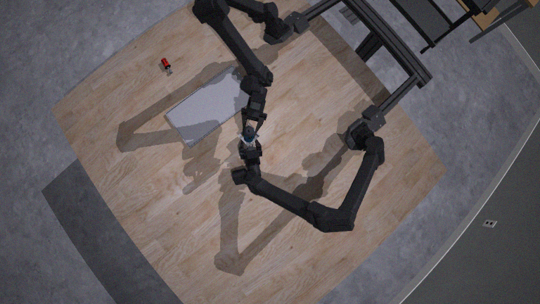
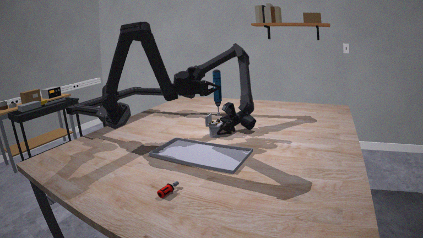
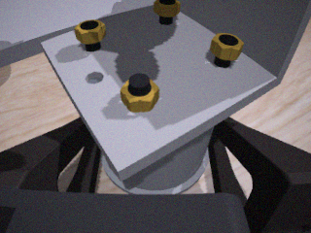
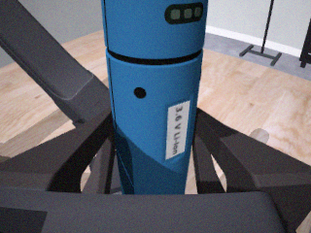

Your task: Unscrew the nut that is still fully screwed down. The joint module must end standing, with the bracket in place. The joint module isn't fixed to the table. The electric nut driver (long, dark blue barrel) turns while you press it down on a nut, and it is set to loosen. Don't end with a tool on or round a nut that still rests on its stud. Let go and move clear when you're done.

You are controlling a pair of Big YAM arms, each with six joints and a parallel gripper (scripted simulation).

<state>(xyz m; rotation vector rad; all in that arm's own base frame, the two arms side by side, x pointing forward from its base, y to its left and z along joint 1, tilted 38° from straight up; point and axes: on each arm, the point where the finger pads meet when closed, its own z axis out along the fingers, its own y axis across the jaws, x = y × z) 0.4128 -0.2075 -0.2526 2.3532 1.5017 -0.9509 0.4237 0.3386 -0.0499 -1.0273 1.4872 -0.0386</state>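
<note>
The joint module stands upright on the table with a grey bracket plate on top. Four yellow nuts sit on its studs. The near nut lies flush on the plate. The other three stand raised on their studs. My left gripper is shut on the module's round body, a finger on each side. My right gripper is shut on the blue nut driver and holds it upright. Its tip hangs a little above the plate, clear of the nuts.
A shallow grey tray lies just in front of the module. A small red screwdriver lies near the table's front edge. The bracket's upright wall rises behind the nuts. A small empty hole is in the plate.
</note>
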